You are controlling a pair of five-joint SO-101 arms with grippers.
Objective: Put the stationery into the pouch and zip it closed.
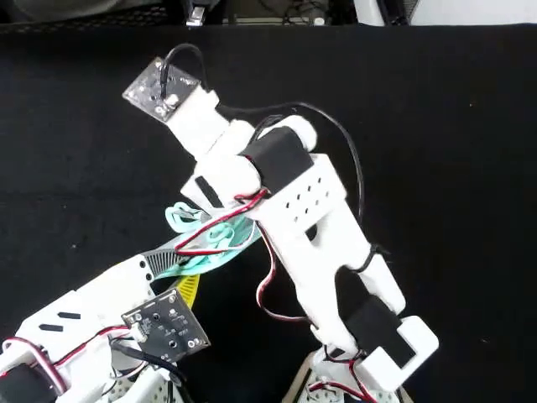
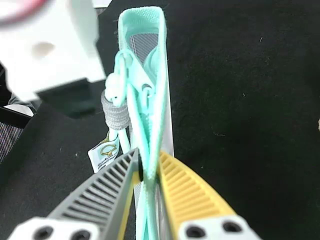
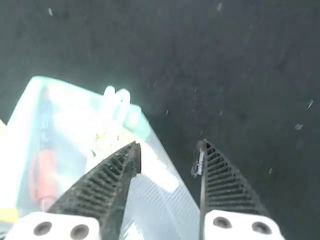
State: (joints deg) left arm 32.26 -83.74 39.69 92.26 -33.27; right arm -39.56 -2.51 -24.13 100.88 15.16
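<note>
Left pincer [image 2: 146, 172]: its grey and yellow fingers were clamped together on the mint edge of the pouch [image 2: 145, 60], seen edge-on over the black table [image 2: 250, 100]. The zip cord [image 2: 117, 87] hung beside a blurred white part of the other arm [image 2: 50, 45]. From above, most of the pouch lay hidden under the right arm [image 1: 310, 218]. Right pincer [image 3: 168, 150]: its black fingers stood apart, one over the pouch and one over bare table, and contact could not be judged. A red object [image 3: 42, 175] inside the pouch was too blurred to identify.
</note>
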